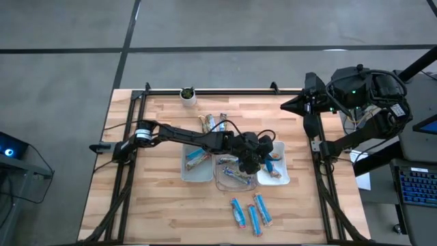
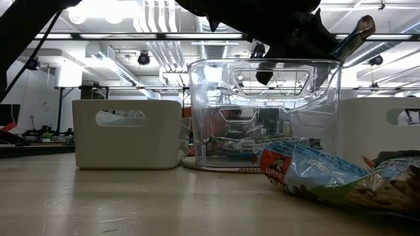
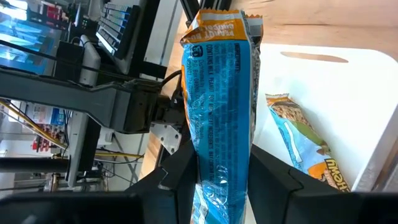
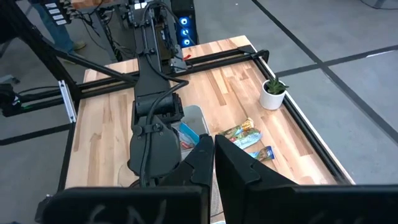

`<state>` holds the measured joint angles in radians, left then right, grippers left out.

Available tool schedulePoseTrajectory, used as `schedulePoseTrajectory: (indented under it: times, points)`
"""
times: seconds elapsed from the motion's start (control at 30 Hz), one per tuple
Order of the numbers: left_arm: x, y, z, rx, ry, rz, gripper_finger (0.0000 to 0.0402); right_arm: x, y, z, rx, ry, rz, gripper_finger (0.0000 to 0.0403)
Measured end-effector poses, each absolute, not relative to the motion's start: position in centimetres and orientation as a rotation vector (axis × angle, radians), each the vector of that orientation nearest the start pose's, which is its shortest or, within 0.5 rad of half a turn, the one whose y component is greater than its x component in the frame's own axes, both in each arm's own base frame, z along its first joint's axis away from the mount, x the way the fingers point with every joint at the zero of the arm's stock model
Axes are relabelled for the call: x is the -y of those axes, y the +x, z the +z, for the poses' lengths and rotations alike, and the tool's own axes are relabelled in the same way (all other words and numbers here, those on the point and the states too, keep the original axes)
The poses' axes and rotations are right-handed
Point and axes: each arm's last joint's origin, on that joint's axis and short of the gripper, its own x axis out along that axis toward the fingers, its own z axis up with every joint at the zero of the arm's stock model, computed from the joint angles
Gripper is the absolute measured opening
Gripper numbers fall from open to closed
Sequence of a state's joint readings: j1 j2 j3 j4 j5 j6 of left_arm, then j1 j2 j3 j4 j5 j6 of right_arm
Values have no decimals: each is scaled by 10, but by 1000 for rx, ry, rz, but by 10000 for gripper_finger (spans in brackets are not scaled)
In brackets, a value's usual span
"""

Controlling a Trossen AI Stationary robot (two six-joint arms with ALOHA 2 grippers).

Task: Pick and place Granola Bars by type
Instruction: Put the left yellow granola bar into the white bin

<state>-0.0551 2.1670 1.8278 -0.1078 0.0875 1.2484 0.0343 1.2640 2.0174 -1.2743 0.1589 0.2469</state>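
Pale wooden planks form the table (image 1: pixel 157 198), holding three rectangular trays in a row. Reaching over the right white tray (image 3: pixel 348 112), the left gripper (image 3: pixel 217 180) pinches a shiny blue granola bar (image 3: pixel 221 106) between dark fingers. Another crinkled bar (image 3: pixel 305 143) lies inside that tray. At the table's right edge, the right gripper (image 4: pixel 214 165) waits with fingers together.

Grey concrete floor (image 1: pixel 225 24) crossed by dark seams all around the wooden table (image 1: pixel 164 212). Behind the table, bright ceiling lights (image 2: pixel 157 16) among white ducts. Beside the table's right edge, a keyboard (image 1: pixel 418 186); off its left edge, a glowing blue light (image 1: pixel 8 152).
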Motion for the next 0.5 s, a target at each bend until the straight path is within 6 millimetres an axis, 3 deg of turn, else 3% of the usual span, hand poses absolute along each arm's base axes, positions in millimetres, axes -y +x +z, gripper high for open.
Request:
schedulePoseTrajectory:
  times: [0.27,0.5]
  points:
    - [30,505,255,-301,1217,-400,114,-1,162,519,-500,199,-187,9]
    - [29,505,255,-323,1212,-370,180,-1,162,519,-500,198,-187,9]
